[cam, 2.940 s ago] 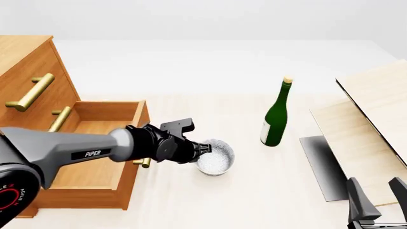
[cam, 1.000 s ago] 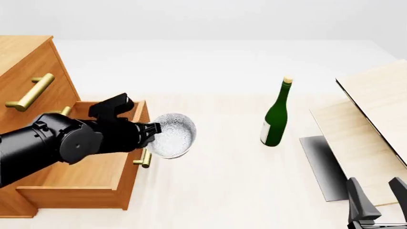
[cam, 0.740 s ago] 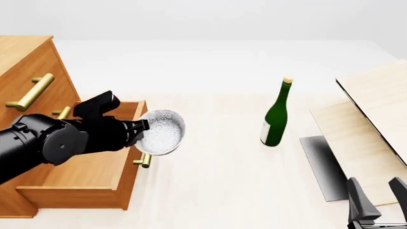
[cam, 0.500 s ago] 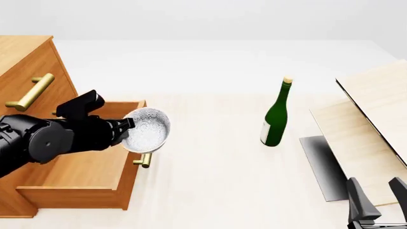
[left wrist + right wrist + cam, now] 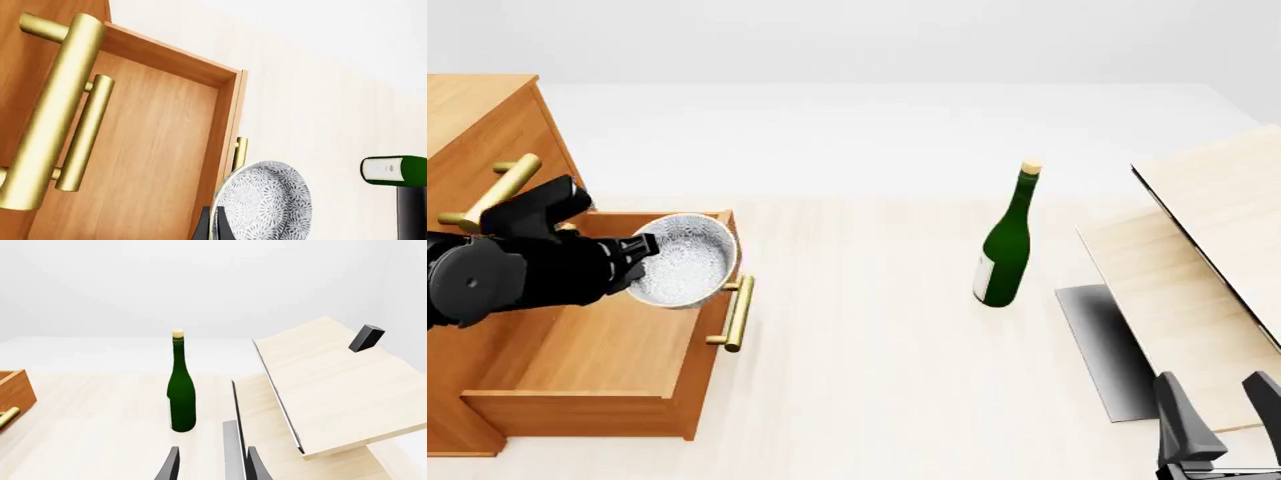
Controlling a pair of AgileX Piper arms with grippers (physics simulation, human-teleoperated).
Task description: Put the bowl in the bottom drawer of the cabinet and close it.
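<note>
My left gripper [image 5: 638, 258] is shut on the rim of the speckled white-grey bowl [image 5: 683, 260]. The bowl is in the air, tipped on its side, over the far right part of the open bottom drawer [image 5: 601, 350]. In the left wrist view the bowl [image 5: 267, 200] sits between the fingertips [image 5: 204, 226], beside the drawer's front wall and its brass handle [image 5: 239, 152]. The orange-brown cabinet [image 5: 481, 130] stands at the left. My right gripper [image 5: 1214, 425] waits open at the lower right, holding nothing.
A green bottle [image 5: 1005, 245] stands upright mid-table, right of the drawer. Pale wooden boards [image 5: 1214, 230] lean at the right over a grey sheet [image 5: 1101, 340]. The two upper drawers' brass handles [image 5: 53, 110] jut out above the open drawer.
My left arm has lifted the bowl off the table and carried it left, from beside the drawer's handle to over the open drawer. The right arm has not moved.
</note>
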